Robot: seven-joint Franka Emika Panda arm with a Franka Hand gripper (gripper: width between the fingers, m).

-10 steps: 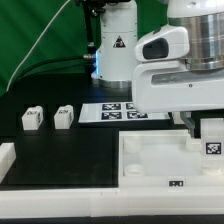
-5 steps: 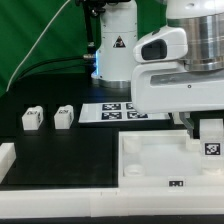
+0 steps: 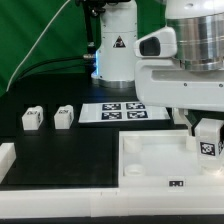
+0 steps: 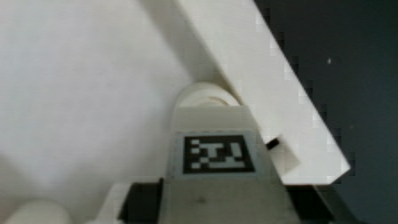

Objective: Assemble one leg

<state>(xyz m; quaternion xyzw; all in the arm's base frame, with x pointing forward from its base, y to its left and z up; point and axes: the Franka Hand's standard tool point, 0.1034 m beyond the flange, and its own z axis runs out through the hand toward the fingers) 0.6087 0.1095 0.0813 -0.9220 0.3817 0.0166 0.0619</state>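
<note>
My gripper is shut on a leg, a small white block with a black-and-white tag, and holds it over the near right corner of the large white tray at the exterior view's right. In the wrist view the leg sits between my dark fingers, and its rounded tip is at a round corner socket beside the tray's raised wall. I cannot tell whether the tip touches the socket. Two more legs stand on the black table at the exterior view's left.
The marker board lies flat behind the tray. The robot's base stands at the back. A white part lies at the exterior view's left front edge. A green backdrop closes the back.
The wrist has turned a little and the held leg has turned with it, its tag now tilted. The loose legs and the tray have not moved.
</note>
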